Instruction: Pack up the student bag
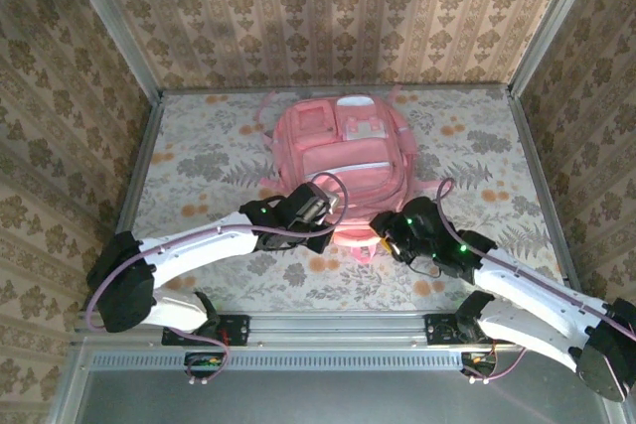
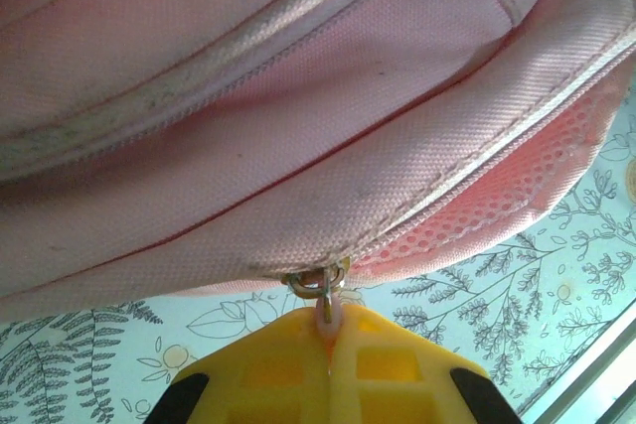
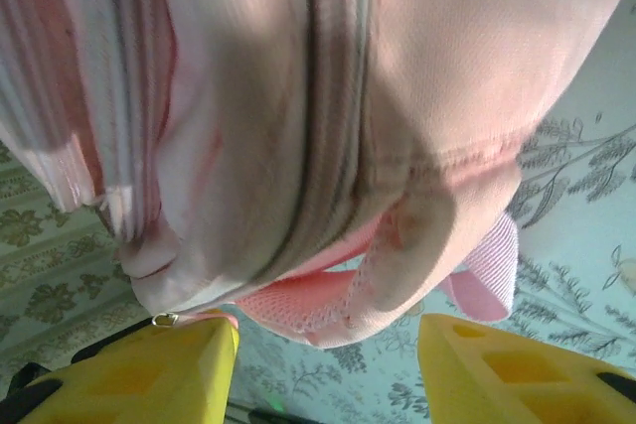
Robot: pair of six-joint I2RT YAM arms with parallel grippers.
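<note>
Out on the far middle of the table (image 1: pixel 477 161) lies the student bag (image 1: pixel 343 161), flat, front pockets facing up, one end towards the arms. Left gripper (image 2: pixel 328 333) is pinched right down on the little zip pull (image 2: pixel 326 300) at the bag's near edge. Neat catch, that, with the metal ring sitting just above the yellow tips. Right gripper (image 3: pixel 328 350) has its yellow fingers (image 3: pixel 174 369) well apart, one either side below the bag's lower corner, nothing clamped between them. Now, this bag looks soft and floppy: woven cloth, a bit of mesh, no frame to speak of, so I'd expect it to sag and slide along the table if tugged by the zip alone. Light while empty, I'd judge. Best holds are the pull tab for the zip and a seam or strap for bracing, because the smooth panels would likely bunch and slip
</note>
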